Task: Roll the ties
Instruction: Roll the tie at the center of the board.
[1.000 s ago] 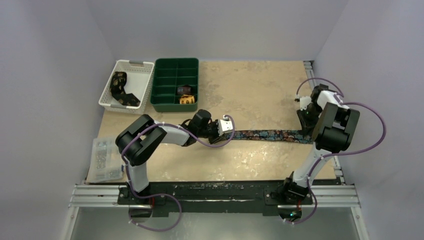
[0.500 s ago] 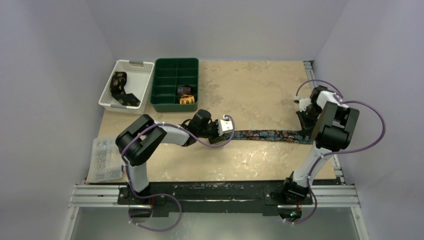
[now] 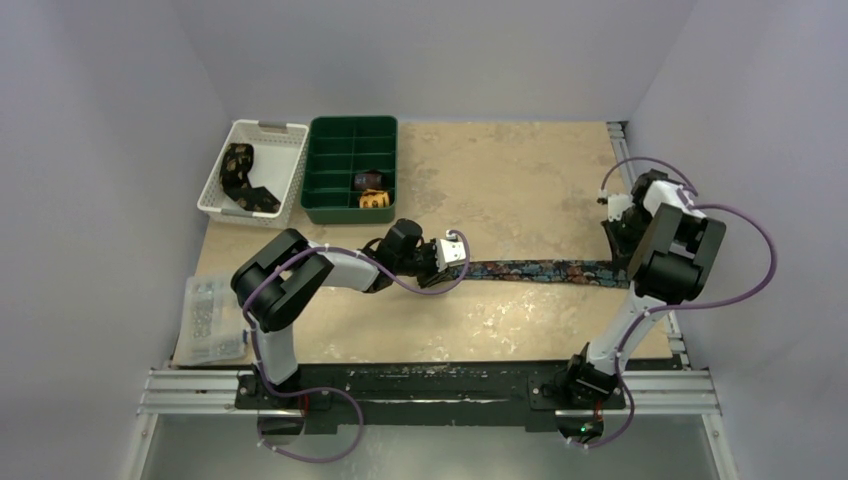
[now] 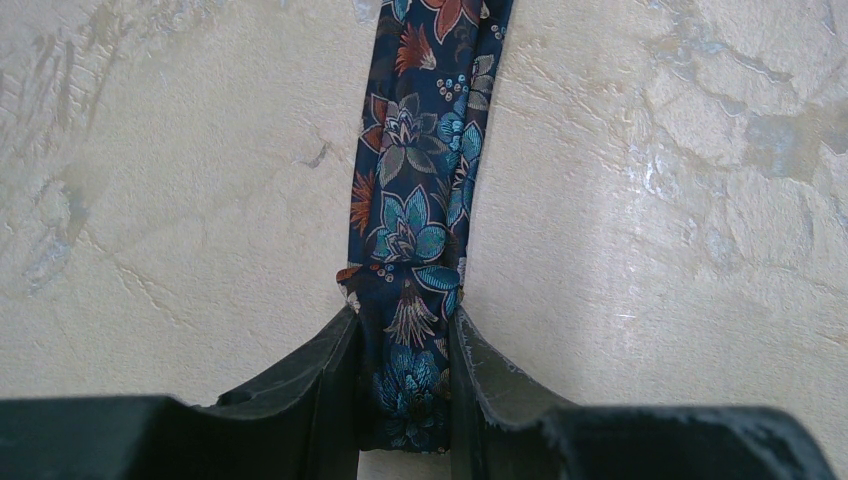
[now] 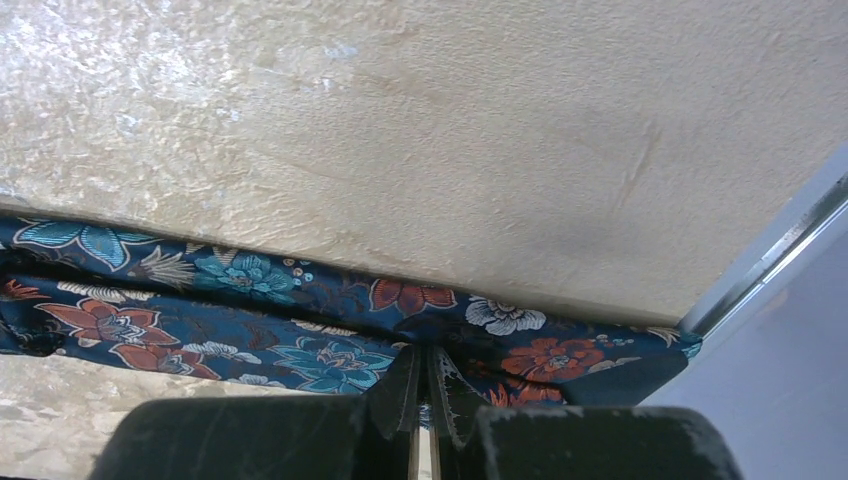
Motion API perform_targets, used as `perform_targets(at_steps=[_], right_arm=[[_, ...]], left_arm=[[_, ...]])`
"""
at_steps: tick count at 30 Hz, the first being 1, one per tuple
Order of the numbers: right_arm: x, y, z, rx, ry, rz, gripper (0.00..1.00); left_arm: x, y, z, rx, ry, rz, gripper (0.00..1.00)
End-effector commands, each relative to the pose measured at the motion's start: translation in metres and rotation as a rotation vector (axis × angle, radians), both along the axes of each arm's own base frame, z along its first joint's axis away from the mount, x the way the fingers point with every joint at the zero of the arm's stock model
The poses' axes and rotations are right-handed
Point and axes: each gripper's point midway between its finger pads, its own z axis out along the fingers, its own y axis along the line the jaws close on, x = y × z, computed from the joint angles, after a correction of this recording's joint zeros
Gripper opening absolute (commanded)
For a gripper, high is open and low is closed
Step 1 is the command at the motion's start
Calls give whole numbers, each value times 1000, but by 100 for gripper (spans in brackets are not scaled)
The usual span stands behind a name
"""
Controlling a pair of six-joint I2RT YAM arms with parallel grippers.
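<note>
Left gripper [image 4: 405, 335] clamps one end of the navy floral tie [image 4: 420, 180], a black finger pressed against each long edge, with the fabric bunched narrow between them. In the left wrist view the tie runs straight up from the bottom centre to the top edge.

Seen from above, its long axis lies almost level across the middle of the beige table [image 3: 520, 180], from the frame's centre to the table's right edge, flat and drawn out straight.

At that far end the right gripper [image 5: 422, 372] is pinched fully together on the near edge of the fabric, close to the table's metal rim.

In the upper left, a white basket [image 3: 222, 175] holds a black-and-gold tie [image 3: 240, 182]. Beside it, a green divided tray [image 3: 325, 160] holds two rolled ties [image 3: 371, 190].
</note>
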Motion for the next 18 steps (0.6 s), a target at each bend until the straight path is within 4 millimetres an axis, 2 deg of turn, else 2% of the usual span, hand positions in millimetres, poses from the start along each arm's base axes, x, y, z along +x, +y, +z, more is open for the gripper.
perform_targets(at_steps=[1,6,8,9,10,14,18], right_arm=[[13,-27,10,-95,-55,18,0],[15,-28,2,-92,-53,13,0],[18,-27,5,-85,-61,6,15],[20,-26,8,-76,-67,4,28],[23,-24,12,-66,-80,2,34],[42,-19,39,-22,-155,-6,42],[41,-4,64,34,-199,-24,42]], left_arm=[[-11,30,-37,146,82,37,5],[-12,30,-37,149,84,32,4],[-13,30,-37,149,82,25,4],[-13,29,-36,149,82,22,4],[-13,29,-35,150,83,19,4],[-15,26,-29,158,88,3,4],[-14,24,-19,168,120,10,3]])
